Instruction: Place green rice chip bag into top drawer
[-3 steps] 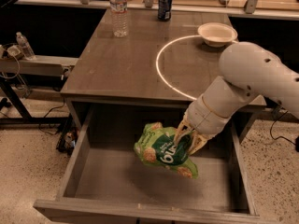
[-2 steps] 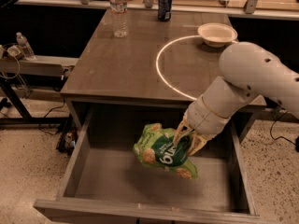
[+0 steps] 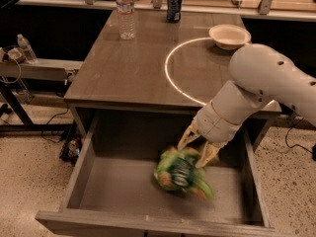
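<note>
The gripper (image 3: 198, 149), clamped on the green rice chip bag (image 3: 181, 174) a second ago, now stands spread above the top drawer (image 3: 118, 194), the bag blurred at its 7 o'clock inside the drawer; release judged made.

White arm (image 3: 266, 78) angled down-left, gripper (image 3: 198, 146) low, fingers (image 3: 187, 136) spread apart.

White rounded arm (image 3: 276, 78), small dark holes, ringed wrist, tan jaws over the top drawer (image 3: 118, 194).
</note>
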Tool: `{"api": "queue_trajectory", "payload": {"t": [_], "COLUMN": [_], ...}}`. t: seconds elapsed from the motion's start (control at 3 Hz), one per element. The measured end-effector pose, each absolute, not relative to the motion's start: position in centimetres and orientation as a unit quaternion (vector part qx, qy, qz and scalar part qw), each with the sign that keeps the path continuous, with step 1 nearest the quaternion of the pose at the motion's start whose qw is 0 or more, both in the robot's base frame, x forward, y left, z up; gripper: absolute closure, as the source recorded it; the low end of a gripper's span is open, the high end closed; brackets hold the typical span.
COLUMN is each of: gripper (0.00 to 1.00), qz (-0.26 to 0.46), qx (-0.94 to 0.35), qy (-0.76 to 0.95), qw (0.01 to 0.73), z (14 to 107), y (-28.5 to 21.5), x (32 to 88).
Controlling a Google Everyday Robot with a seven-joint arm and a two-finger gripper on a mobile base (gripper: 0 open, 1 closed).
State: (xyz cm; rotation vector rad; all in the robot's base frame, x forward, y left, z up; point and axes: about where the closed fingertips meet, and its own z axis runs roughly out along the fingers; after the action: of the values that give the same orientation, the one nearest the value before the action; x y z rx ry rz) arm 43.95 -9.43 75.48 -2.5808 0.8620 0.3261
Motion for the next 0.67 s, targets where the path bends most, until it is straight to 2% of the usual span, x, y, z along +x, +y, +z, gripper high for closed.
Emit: {"api": "queue_trajectory", "payload": {"t": [0.33,0.67], "gripper": [0.69,0.69], "qz": [0.117,0.118], "qx": [-0.923,-0.923], "qy": [0.308,0.307], "qw": [0.199,0.198], "z": [75.41,75.35], "y": [-9.37,-9.3], "x": [43.9,43.85]}}
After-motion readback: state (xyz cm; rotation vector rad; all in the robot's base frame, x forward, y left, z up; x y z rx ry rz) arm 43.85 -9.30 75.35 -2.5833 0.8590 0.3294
